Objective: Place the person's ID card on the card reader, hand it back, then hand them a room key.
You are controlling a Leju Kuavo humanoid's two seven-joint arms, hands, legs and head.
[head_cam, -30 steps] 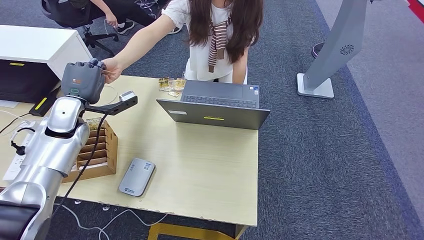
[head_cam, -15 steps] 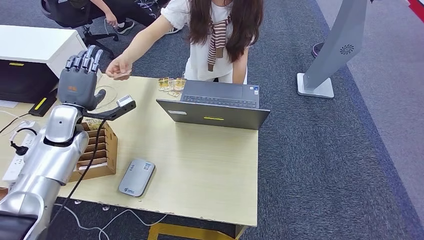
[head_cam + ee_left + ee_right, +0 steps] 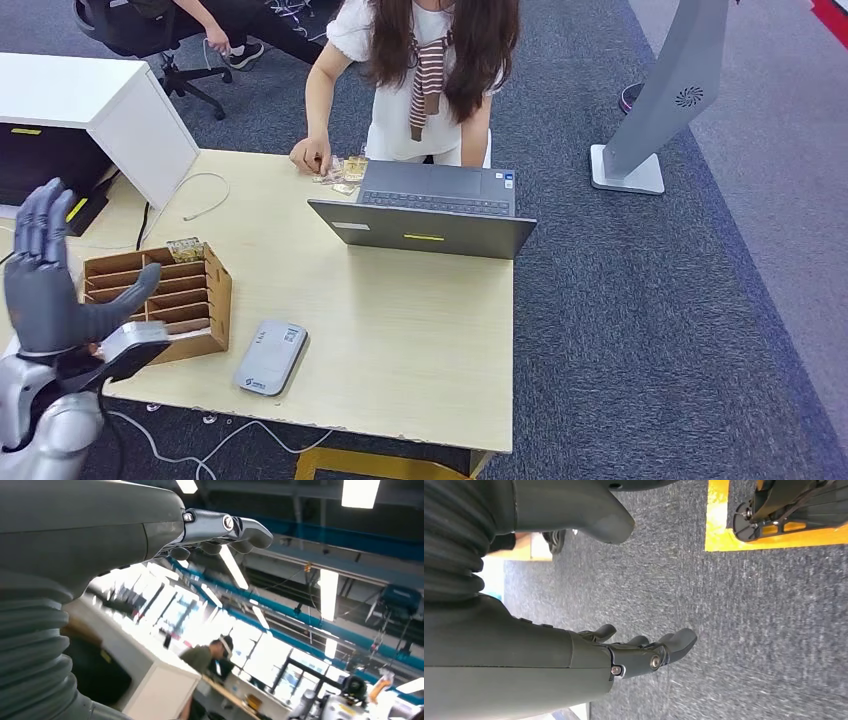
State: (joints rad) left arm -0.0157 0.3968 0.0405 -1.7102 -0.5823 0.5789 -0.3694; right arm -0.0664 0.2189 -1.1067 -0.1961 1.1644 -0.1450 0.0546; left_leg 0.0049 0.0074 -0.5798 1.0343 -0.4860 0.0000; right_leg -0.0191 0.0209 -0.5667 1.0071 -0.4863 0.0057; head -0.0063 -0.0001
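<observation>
Head view: left robot hand (image 3: 45,285) was raised at the near-left corner of the table (image 3: 400,330), fingers spread and upright, thumb out, nothing held. Just beside it sat the wooden card rack (image 3: 165,295) with a card (image 3: 185,249) standing at its far end. Grey card reader (image 3: 271,356) lay flat near the table's front edge, nothing on it. Person (image 3: 425,70) stood at the far side behind the open laptop (image 3: 425,215), one hand (image 3: 312,155) down on the table touching the small gold cards (image 3: 345,172) by the laptop. Couldn't tell which of those was the ID card.

Left wrist view: left robot hand open, fingers (image 3: 235,530) extended against ceiling lights, empty.

Right wrist view: right robot hand (image 3: 639,652) hung over grey carpet (image 3: 749,630), fingers loosely apart, holding nothing.
</observation>
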